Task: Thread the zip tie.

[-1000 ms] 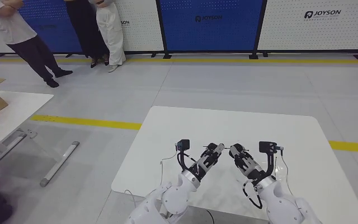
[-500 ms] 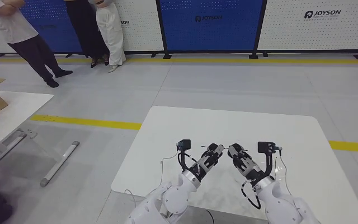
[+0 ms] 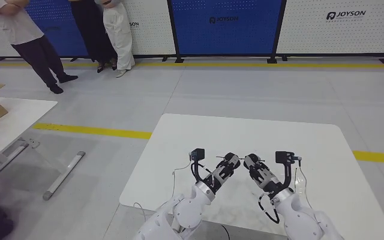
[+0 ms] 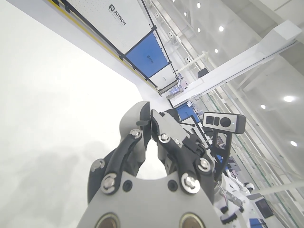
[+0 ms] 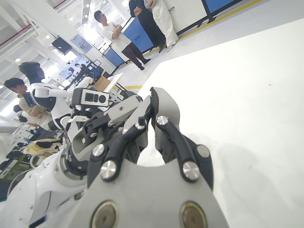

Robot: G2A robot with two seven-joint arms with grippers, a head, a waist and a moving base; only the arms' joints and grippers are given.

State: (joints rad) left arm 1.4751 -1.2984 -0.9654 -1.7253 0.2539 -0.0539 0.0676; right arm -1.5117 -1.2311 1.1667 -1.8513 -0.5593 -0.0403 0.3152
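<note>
Well above the white table [image 3: 300, 135], both arms' tips face each other, close together. The left gripper [image 4: 151, 116] is pinched together on a black zip tie [image 4: 141, 122]; the right gripper [image 5: 151, 105] is clamped on the zip tie too.

A white table [image 3: 252, 129] stands on a pale grey floor [image 3: 180, 96] crossed by a yellow line [image 3: 90, 130]; blue and white perforated partition panels [image 3: 227, 36] stand behind; round ceiling lights [image 4: 221, 28] overhead.
</note>
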